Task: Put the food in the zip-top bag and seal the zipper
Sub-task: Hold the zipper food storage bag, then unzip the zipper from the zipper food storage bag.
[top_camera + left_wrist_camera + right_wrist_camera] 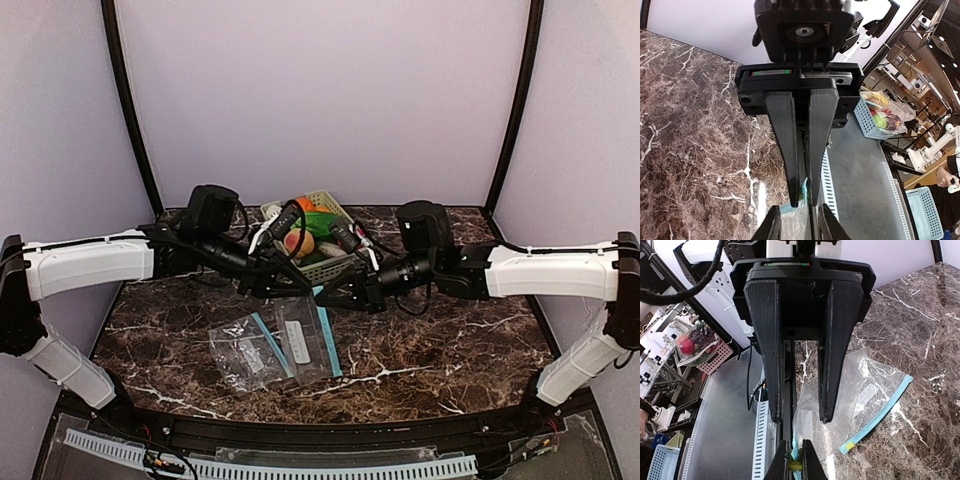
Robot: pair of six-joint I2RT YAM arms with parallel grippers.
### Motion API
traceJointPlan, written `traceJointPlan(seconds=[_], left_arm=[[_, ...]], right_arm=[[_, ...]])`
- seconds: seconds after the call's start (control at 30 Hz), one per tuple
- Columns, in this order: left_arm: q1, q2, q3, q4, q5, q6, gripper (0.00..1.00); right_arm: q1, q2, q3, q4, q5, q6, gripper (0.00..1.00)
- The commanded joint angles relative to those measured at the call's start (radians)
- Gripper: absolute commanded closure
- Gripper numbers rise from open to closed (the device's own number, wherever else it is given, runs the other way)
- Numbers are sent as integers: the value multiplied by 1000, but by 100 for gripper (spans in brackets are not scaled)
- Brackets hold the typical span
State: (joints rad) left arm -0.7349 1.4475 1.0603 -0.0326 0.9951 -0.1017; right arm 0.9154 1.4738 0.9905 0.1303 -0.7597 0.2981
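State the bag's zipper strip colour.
Light blue; the zipper strip shows best in the right wrist view.

You have a dark marbled table (450,340) carrying a clear zip-top bag (300,340) lying near its front and a pale green basket (322,268) at the back.

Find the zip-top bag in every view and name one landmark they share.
Top external: zip-top bag at the table's centre.
Left wrist: only a pale blue edge, bottom centre.
Right wrist: lower right, clear with a blue zipper strip.
Shared landmark: the brown marble tabletop.
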Motion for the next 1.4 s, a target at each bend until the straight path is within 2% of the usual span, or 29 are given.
traceJointPlan(seconds=[0.0,0.23,0.27,0.43,0.5,1.0,1.37], left_arm=[[-12,20,27,-25,25,11,74],[-17,35,30,-27,24,9,74],[-18,36,31,-27,25,9,76],[-21,38,29,-20,43,4,97],[-23,38,26,-9,54,-2,99],[-14,-36,-15,87,9,-36,99],[25,-63,-31,143,28,-84,99]], right_arm=[[0,17,11,0,-40,8,100],[0,30,13,-4,-49,6,100],[-1,32,13,-5,-49,6,100],[0,37,15,-5,-46,4,100],[0,34,14,-4,-37,3,100],[0,34,-23,-9,6,6,100],[0,37,-32,-10,-4,6,100]])
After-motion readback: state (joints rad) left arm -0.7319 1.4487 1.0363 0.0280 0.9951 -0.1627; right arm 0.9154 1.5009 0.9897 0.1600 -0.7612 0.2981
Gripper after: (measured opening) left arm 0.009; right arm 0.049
